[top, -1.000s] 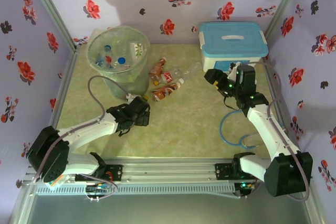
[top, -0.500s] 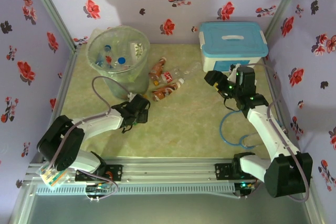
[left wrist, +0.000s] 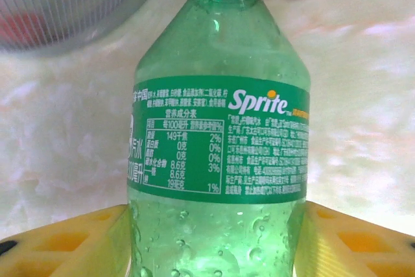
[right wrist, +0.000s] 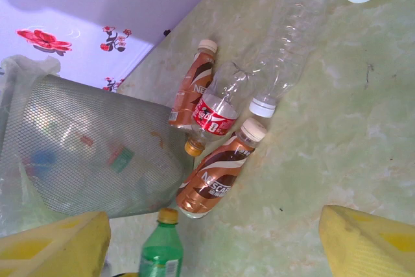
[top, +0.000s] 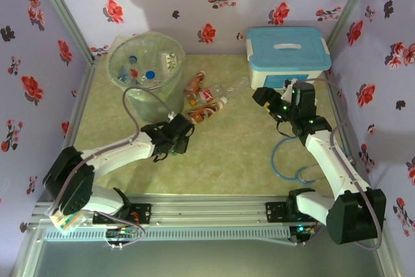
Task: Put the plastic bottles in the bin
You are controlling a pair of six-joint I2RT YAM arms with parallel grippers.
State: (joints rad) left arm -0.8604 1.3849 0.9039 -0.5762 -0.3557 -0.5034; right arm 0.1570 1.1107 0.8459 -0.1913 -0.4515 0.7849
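My left gripper (left wrist: 217,241) is shut on a green Sprite bottle (left wrist: 220,134), its yellow fingers (left wrist: 71,238) pressing the lower body from both sides. From above, the left gripper (top: 180,132) sits just in front of the bin (top: 170,89), the round mesh bucket lined with a clear bag, which holds several bottles. The green bottle (right wrist: 162,254) is tipped over beside the bin (right wrist: 84,154). On the table lie two orange-brown bottles (right wrist: 217,176), a clear red-label bottle (right wrist: 217,111) and a clear bottle (right wrist: 288,37). My right gripper (top: 264,97) hangs open above the table.
A white box with a light-blue lid (top: 288,53) stands at the back right. A blue cable (top: 282,160) loops on the table near the right arm. Flowered walls close in the table on three sides.
The left gripper has moved right and a little away from the bases, closing on the green bottle. The right arm has not moved.
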